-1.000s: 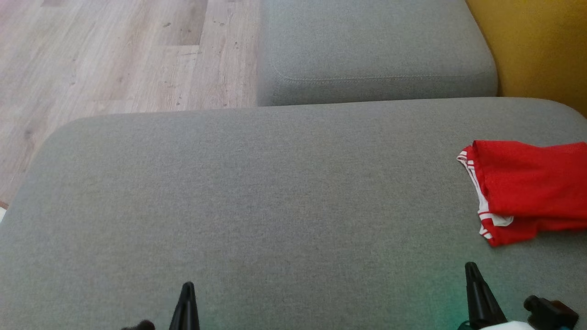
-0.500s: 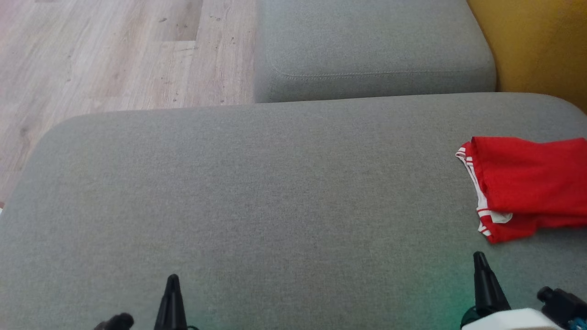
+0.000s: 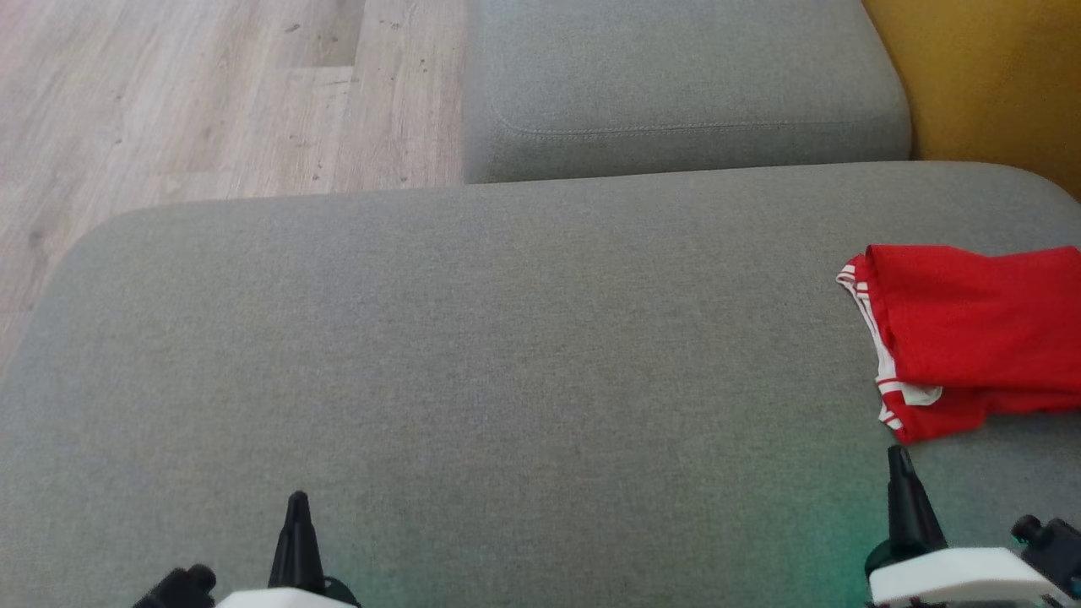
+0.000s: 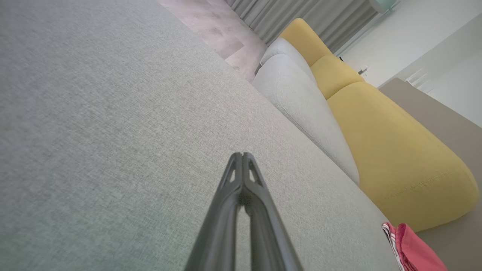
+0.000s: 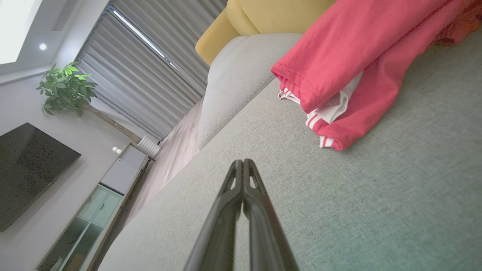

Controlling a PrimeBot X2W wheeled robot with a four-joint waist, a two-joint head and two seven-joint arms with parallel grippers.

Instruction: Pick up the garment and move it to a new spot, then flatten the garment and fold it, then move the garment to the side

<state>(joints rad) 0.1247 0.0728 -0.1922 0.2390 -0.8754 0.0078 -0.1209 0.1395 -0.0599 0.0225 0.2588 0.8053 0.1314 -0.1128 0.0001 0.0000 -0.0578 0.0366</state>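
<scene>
The red garment point(image 3: 971, 338) with white-striped trim lies folded at the right edge of the grey cushion point(image 3: 507, 355). Above that cushion, the left gripper point(image 4: 243, 155) and the right gripper point(image 5: 243, 162) are empty, each with its fingers pressed together.

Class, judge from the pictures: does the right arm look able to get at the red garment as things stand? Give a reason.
Probably yes. The right pincer sits shut just short of the red garment, with only grey cushion between them; it would need to open first.
</scene>
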